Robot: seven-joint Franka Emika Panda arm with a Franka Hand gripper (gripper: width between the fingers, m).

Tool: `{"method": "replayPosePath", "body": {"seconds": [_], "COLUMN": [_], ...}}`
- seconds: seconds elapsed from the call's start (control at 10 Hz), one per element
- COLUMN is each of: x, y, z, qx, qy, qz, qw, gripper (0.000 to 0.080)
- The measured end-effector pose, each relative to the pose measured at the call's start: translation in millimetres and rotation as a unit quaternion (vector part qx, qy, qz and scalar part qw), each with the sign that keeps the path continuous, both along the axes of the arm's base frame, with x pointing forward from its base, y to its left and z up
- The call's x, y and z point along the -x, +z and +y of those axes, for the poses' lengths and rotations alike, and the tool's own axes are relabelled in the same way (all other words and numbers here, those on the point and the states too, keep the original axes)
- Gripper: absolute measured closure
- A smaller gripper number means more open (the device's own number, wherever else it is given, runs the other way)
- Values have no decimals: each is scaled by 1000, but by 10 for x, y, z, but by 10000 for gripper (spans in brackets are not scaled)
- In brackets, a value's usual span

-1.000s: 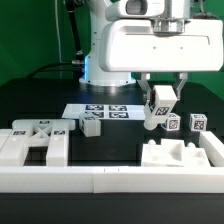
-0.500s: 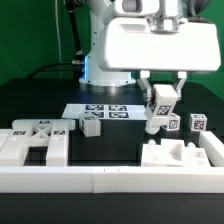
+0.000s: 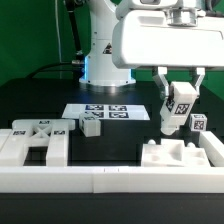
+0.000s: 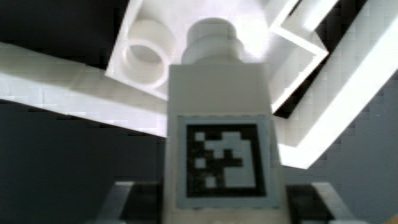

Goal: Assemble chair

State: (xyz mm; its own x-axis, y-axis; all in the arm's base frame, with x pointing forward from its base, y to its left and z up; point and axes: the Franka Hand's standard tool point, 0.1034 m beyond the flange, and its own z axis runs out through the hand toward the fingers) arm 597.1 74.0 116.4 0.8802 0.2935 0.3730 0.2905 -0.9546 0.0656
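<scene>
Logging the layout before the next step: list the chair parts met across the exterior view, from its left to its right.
Big flat tagged chair part → small tagged block → chair leg held in the gripper → second small tagged block. Left out for overlap: marker board, notched white part.

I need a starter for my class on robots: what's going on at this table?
A robot arm is putting a small white chair together. Its gripper is shut on a chunky chair leg, holding it in the air, clear of the table. The leg hangs near a notched white part that lies by the front wall. An H-shaped part and a small tagged block lie loose, with nothing touching them.
</scene>
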Motion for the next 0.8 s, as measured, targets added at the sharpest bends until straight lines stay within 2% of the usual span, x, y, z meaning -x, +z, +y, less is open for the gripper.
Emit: {"method": "replayPosePath", "body": {"seconds": [0.1, 0.2, 0.4, 0.5, 0.8], "x": [1, -41, -287, -348, -355], "y": [-9, -12, -5, -33, -43], "z": [27, 120, 317, 360, 334], "qx": [-2, -7, -28, -29, -29], "qy": [-1, -3, -17, -15, -15], "qz": [3, 12, 15, 16, -2], "qw": [1000, 1000, 999, 999, 999], "gripper": [509, 509, 509, 509, 509]}}
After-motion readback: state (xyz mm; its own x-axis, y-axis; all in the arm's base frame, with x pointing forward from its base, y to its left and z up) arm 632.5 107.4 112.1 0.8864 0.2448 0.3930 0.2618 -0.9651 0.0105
